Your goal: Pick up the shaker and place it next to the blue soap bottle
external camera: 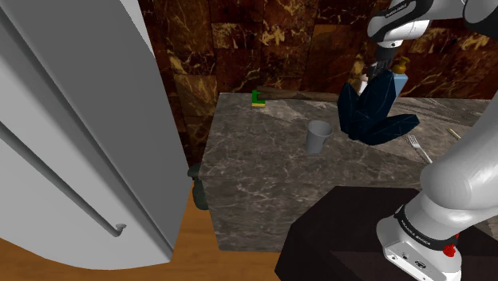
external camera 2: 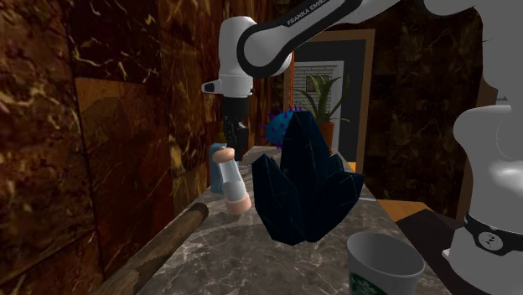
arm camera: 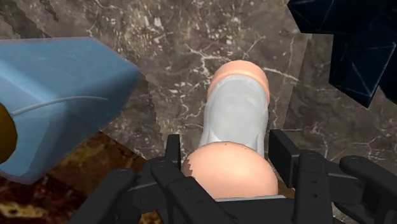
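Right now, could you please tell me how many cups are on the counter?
1: a pale cup stands on the counter beside the dark faceted object; others may hide behind it.

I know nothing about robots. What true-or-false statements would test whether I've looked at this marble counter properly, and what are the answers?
1. The black gripper clasps the pale shaker with peach end caps between its fingers. True.
2. The blue soap bottle stands at the far end of the counter from the shaker. False: it is right beside the shaker.
3. The grey cup lies tipped on its side. False: it stands upright, mouth up.
4. A dark blue faceted object stands on the grey marble counter. True.
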`<state>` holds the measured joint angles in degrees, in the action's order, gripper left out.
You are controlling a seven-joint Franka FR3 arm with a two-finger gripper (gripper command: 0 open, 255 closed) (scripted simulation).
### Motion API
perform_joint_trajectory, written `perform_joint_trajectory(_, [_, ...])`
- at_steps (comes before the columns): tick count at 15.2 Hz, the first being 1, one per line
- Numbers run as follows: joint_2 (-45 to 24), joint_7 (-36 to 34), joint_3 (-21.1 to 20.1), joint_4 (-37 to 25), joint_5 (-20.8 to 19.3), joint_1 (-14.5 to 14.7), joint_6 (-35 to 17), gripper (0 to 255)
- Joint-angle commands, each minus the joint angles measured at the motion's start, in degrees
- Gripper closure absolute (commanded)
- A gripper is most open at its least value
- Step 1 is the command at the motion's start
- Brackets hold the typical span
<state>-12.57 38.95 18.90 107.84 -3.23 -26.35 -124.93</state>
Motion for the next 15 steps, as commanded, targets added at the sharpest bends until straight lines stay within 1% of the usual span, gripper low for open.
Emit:
perform_joint_trajectory(1, [-0.1, 0.0, 0.0, 0.0, 0.0, 0.0, -0.2, 255])
perform_joint_trajectory(6, [-0.1, 0.0, 0.0, 0.0, 0.0, 0.0, -0.2, 255])
perform_joint_trajectory(7, [-0.1, 0.0, 0.0, 0.0, 0.0, 0.0, -0.2, 0])
perform_joint_trajectory(12, [-0.1, 0.0, 0.0, 0.1, 0.0, 0.0, -0.2, 0])
perform_joint_trajectory(15, [2.5, -0.5, 0.0, -2.5, -0.8, 0.6, 4.9, 0])
